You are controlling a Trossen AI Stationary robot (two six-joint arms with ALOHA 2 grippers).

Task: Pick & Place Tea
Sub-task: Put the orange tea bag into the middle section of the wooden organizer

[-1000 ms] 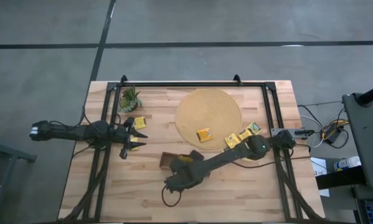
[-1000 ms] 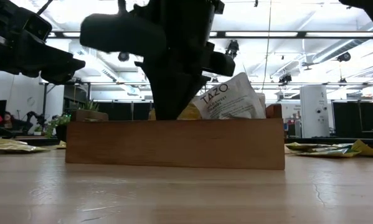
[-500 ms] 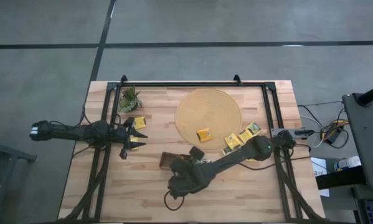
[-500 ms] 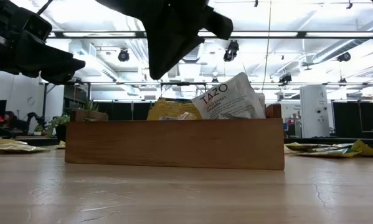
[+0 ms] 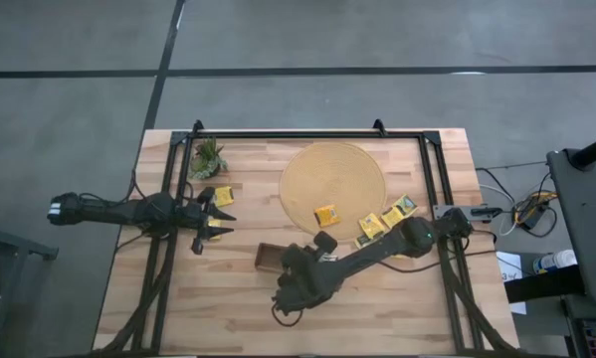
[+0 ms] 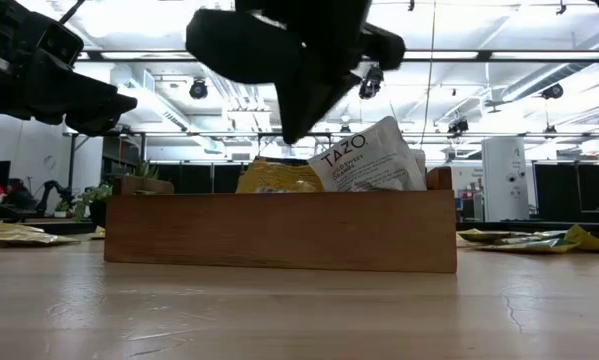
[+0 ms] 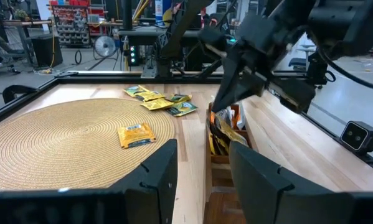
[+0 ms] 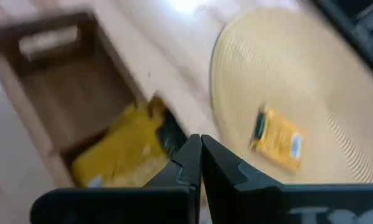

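Note:
A dark brown tray lies near the table's middle, with a yellow tea sachet and a white one standing in it. My right gripper hovers shut and empty just above the tray, between it and the round mat. One yellow sachet lies flat on the mat, and about five more lie by the mat's right rim. Another sachet lies beside my left gripper. That gripper waits open at the table's left, empty and aimed at the mat.
A small green plant stands at the far left corner. A black frame rail runs along the far edge, with side rails down both sides of the table. Bare wood lies in front of the tray toward the near edge.
My right gripper, shut throughout, has risen out of the tray, gone a little toward the mat and tipped up from a steep downward point. The yellow sachet it stood in front of now shows upright in the tray.

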